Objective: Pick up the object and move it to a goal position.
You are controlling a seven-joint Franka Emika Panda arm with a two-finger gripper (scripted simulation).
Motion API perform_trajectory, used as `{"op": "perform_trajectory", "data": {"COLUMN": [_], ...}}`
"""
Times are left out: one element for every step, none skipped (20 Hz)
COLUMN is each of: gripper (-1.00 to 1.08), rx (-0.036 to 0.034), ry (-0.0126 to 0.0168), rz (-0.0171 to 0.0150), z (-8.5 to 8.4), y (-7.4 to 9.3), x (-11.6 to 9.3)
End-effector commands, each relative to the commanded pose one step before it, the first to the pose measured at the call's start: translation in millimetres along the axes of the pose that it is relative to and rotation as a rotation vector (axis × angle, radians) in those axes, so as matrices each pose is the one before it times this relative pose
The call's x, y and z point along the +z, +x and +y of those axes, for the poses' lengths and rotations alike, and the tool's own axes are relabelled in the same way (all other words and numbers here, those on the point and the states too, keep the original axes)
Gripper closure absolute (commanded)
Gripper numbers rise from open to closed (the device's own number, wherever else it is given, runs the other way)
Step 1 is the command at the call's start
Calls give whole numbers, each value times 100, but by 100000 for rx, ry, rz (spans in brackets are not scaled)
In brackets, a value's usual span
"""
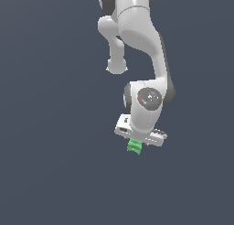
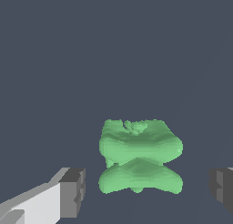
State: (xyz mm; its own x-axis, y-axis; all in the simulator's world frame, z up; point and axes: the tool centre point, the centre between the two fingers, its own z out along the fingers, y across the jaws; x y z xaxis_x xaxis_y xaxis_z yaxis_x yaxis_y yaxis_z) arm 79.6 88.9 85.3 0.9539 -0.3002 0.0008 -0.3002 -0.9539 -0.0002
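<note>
The object (image 1: pixel 134 146) is a small bright green blocky piece with notched sides. In the exterior view it sits just under the white gripper's body, partly hidden by it, and the fingers do not show there. In the wrist view the object (image 2: pixel 140 157) lies between the two dark fingertips (image 2: pixel 73 192), with a gap on each side. My gripper (image 2: pixel 148 191) is open around the object and not touching it.
The white arm (image 1: pixel 139 41) reaches down from the top of the exterior view. All around is a plain dark grey-blue surface (image 1: pixel 55 164) with no other object or edge showing.
</note>
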Motion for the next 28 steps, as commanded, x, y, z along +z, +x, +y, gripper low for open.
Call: {"op": "perform_trajectory", "data": {"gripper": [-92,-92,-92,-92,-92,-92,-92,-92,-92,-92,-92,-92,-92,108,108,108,108,108,108,108,108,108,108,108,108,108,108,108], "rx": [95,0,68,68,0,68,0,0,48,0,0,0,0,0,0,0,0,0,0,0,0,0,0,0,0,0,0,0], "ry": [-52,0,8,8,0,8,0,0,7,0,0,0,0,0,0,0,0,0,0,0,0,0,0,0,0,0,0,0], "rz": [-117,0,9,9,0,9,0,0,6,0,0,0,0,0,0,0,0,0,0,0,0,0,0,0,0,0,0,0], "z": [33,-28,13,12,-27,19,-22,-20,12,-18,-18,-13,-4,0,0,0,0,0,0,0,0,0,0,5,7,22,37,52], "y": [-45,-22,-9,-11,-26,1,-9,1,27,25,38,39,13,0,0,0,0,0,0,0,0,0,0,-9,-9,-27,-45,-63], "x": [939,534,602,624,545,446,364,273,176,91,0,-63,-29,0,0,0,0,0,0,0,0,0,0,-4,-7,-20,-33,-47]}}
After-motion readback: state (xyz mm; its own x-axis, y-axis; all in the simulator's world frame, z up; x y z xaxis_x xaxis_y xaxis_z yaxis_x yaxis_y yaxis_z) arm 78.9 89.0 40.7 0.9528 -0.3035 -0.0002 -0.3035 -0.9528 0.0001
